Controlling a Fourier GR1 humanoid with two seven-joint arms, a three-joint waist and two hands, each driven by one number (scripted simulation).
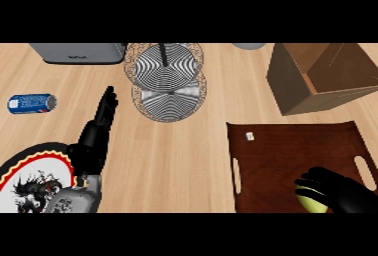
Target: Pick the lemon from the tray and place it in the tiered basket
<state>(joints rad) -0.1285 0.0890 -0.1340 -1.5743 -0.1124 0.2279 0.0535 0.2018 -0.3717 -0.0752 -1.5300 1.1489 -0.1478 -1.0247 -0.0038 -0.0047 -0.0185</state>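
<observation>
While the lemon (308,203) lies near the close edge of the tray (295,150), my right hand (341,194) is curled round it. The fingers arch over its top, and a good part of its yellow-green rind shows beneath the fingers, on their near side.

I judge it a light fruit with a stiff rind that won't bruise under the fingers. It is rounded and waxy, though, so it could roll or slip out of a pinch at its tapered ends. The safest hold, I think, is across its fat middle, fingers over one side and thumb on the other. I can't make out the thumb from here, so I can't confirm it is seated.

Ahead of the fingertips the tray is bare brown board, apart from a small white tag (249,135) toward its far left corner. The tiered basket (168,97) stands well beyond and to the left of the fingers, past the tray's edge. Its wire tiers overlap in my view, and I see nothing lying in either.

A cardboard box (310,95), open with nothing showing inside, stands straight beyond the fingers, and I'd steer wide of its wall. My left hand (102,122) rests at the view's left, fingers straight, beside a decorated plate (44,148).
</observation>
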